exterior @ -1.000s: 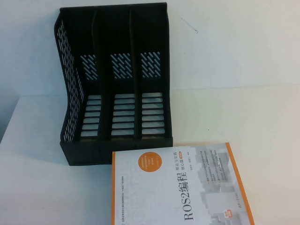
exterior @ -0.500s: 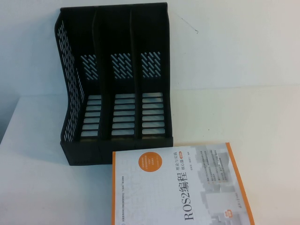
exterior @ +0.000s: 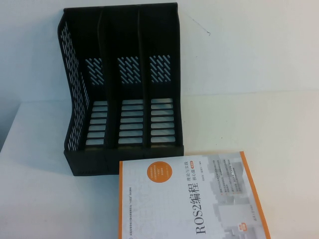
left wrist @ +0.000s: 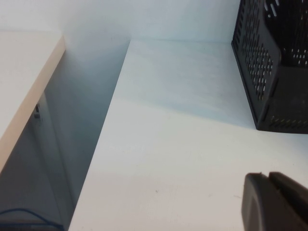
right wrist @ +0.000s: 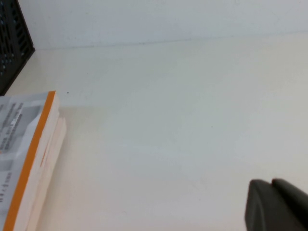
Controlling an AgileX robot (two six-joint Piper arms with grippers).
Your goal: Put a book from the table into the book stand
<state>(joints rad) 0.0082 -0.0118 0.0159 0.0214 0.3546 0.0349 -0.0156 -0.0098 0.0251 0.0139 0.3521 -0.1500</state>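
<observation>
Lying flat at table [exterior: 279, 124] near edge: one book [exterior: 189, 199]. Behind, one three-slot book stand [exterior: 122, 89]. Left gripper [left wrist: 276, 202], right gripper [right wrist: 274, 204] low over bare tabletop, opening indiscernible, nothing visibly held.

1. White wall [exterior: 249, 50], plain, at the back.
2. Thin wire [exterior: 198, 25] against the wall, ending in a small hook, upper right in high view.
3. Beige desk [left wrist: 21, 72] beside the tabletop [left wrist: 168, 144], with 1 shadowed gap between them.
4. Blue cable [left wrist: 24, 211] low in that gap.
</observation>
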